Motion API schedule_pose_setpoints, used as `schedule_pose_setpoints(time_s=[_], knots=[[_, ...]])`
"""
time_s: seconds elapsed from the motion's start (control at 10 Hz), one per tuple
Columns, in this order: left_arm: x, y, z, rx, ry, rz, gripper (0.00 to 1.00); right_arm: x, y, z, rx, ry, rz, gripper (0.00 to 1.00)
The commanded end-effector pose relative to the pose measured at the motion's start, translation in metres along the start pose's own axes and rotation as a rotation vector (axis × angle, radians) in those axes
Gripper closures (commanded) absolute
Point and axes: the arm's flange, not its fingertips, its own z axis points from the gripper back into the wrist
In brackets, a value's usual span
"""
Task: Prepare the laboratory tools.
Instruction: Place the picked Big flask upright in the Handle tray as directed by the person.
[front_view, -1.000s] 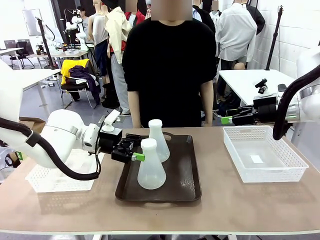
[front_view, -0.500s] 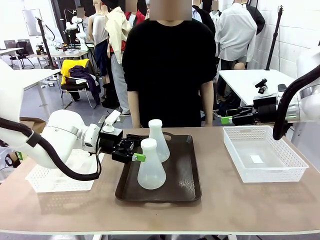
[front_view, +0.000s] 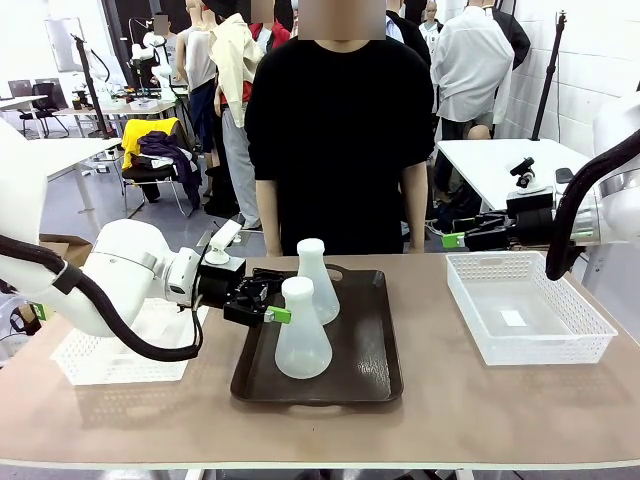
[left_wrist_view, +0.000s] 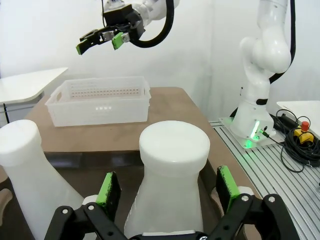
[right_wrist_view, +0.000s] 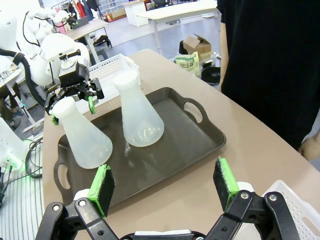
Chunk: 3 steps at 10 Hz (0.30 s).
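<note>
Two milky-white flasks stand upright on a dark brown tray (front_view: 380, 340). My left gripper (front_view: 268, 309) is open, and its green pads (left_wrist_view: 109, 189) straddle the neck of the near flask (front_view: 303, 335) with a gap on each side. In the left wrist view that neck (left_wrist_view: 174, 150) rises between the fingers, and the far flask (left_wrist_view: 25, 170) stands to the left. The far flask (front_view: 316, 282) stands free behind it. My right gripper (front_view: 452, 240) hangs open in the air near the table's far right. From the right wrist view the right gripper (right_wrist_view: 164, 184) looks down on both flasks (right_wrist_view: 82, 137) (right_wrist_view: 138, 116).
A white lattice basket (front_view: 528, 312) sits at the right of the table, and another basket (front_view: 110, 352) sits at the left under my left arm. A person in a black shirt (front_view: 340, 130) stands at the far edge behind the tray, arms hanging down.
</note>
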Motion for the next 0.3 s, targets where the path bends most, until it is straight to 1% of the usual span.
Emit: schedule_pose_setpoints(time_s=[0.0,0.2], knots=[[0.0006,0.0012,-0.0015,-0.002,0.000,-0.010,0.00,0.0000,0.0005,0.0001,-0.001,0.000,0.000,0.00],[0.0006,0.0012,-0.0015,-0.002,0.000,-0.010,0.00,0.0000,0.0005,0.0001,-0.001,0.000,0.000,0.00]])
